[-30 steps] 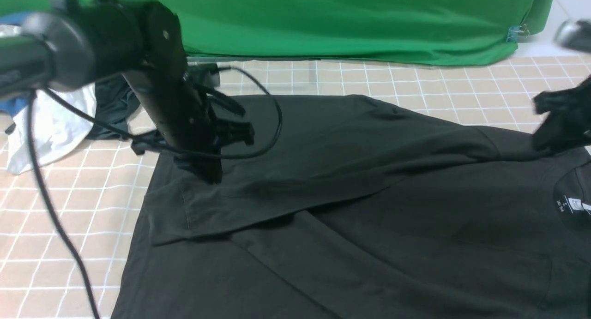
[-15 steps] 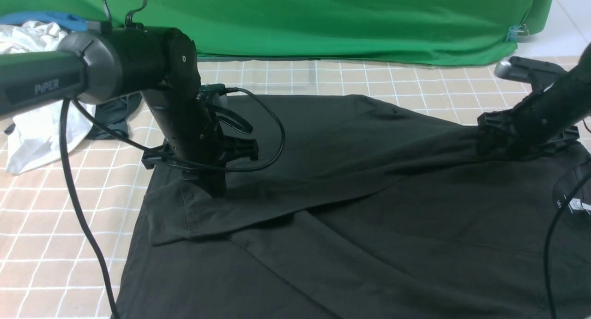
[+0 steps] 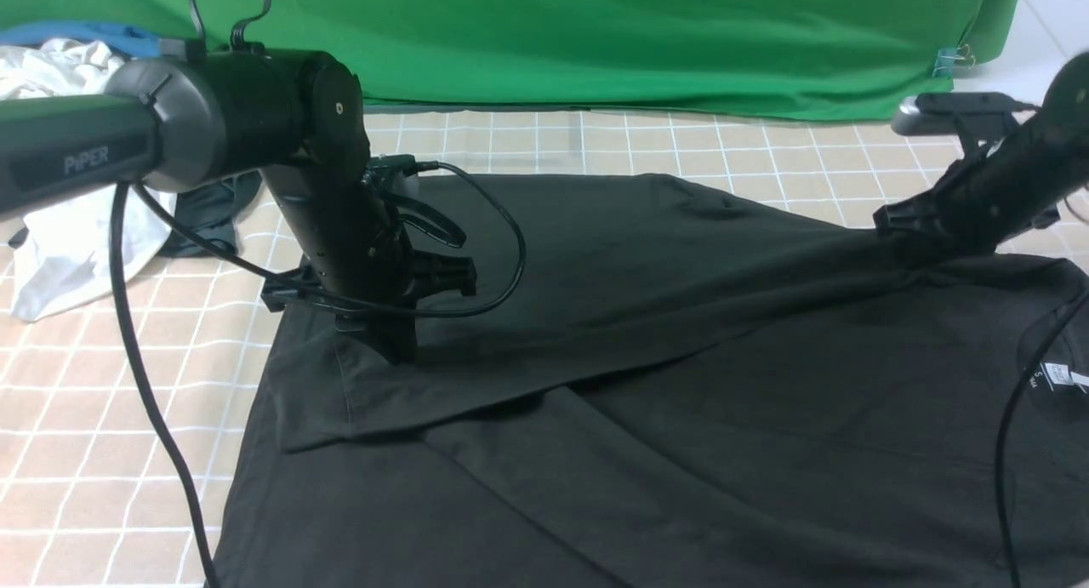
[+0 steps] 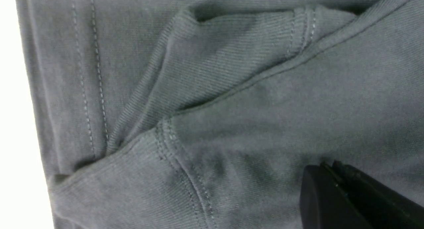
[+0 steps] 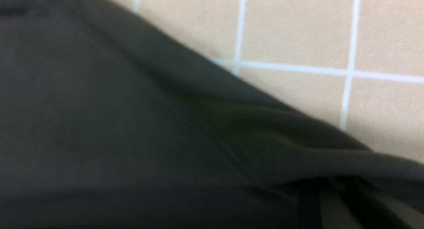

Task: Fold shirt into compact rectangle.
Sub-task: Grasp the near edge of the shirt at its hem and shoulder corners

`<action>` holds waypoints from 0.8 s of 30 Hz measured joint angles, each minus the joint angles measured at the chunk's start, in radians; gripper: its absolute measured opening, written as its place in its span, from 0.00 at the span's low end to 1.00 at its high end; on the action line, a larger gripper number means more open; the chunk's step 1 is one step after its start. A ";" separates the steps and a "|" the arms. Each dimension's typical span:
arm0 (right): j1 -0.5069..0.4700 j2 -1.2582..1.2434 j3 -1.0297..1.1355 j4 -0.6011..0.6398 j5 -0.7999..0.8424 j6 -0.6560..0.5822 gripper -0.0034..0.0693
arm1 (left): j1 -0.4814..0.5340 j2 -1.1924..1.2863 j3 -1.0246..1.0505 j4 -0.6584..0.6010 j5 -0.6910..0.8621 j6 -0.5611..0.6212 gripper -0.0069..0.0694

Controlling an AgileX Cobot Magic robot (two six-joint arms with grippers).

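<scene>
1. Across the checked tabletop point(image 3: 102, 418), reaching its near edge, the shirt point(image 3: 647, 418) lies half-folded.
2. Left gripper point(image 3: 395, 348), closed, presses the flap; right gripper point(image 3: 909, 233) pinches the raised shoulder.
3. Judged best: carry both ends level, cloth taut.

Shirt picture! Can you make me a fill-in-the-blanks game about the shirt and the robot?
1. The shirt is ____ in colour.
2. The curtain behind it is ____.
3. The shirt's raised edge is held by the robot's ____ hand.
4. The little label in the shirt's neck is ____.

Missing words: black, green, right, white.
</scene>
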 joint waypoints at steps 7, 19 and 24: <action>0.000 0.001 -0.168 -0.073 0.303 -0.002 0.15 | 0.000 0.000 0.000 0.014 0.027 0.000 0.11; 0.001 0.011 -0.198 -0.163 0.452 0.003 0.28 | 0.000 0.000 0.000 0.038 0.049 0.019 0.11; 0.001 0.016 -0.198 -0.174 0.396 0.079 0.50 | 0.000 -0.021 0.000 0.049 0.048 0.022 0.11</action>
